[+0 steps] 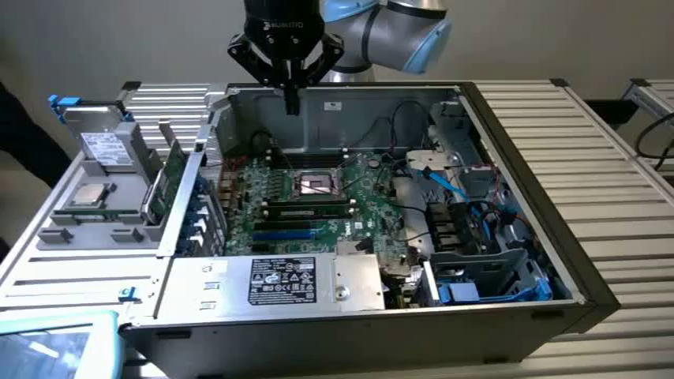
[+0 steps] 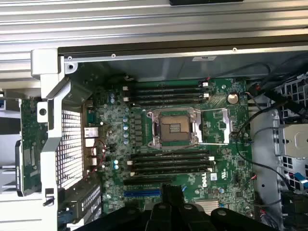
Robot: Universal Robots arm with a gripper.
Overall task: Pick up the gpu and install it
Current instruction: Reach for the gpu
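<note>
The gpu (image 1: 172,178) stands on edge in a slot of the grey parts tray (image 1: 74,237), at the exterior view's left of the open computer case (image 1: 506,158). Its green circuit board face shows. In the wrist view the gpu (image 2: 30,139) appears as a green board outside the case wall. My gripper (image 1: 290,104) hangs above the rear of the case, over the motherboard (image 1: 316,209), fingers pointing down, shut and holding nothing. The wrist view looks down on the motherboard (image 2: 216,159).
A silver hard drive (image 1: 106,146) and a processor (image 1: 90,196) lie in the tray. Inside the case are the bare CPU socket (image 2: 174,127), RAM slots (image 1: 305,212), a power supply (image 1: 284,280), a drive cage (image 1: 484,268) and loose cables (image 1: 443,185).
</note>
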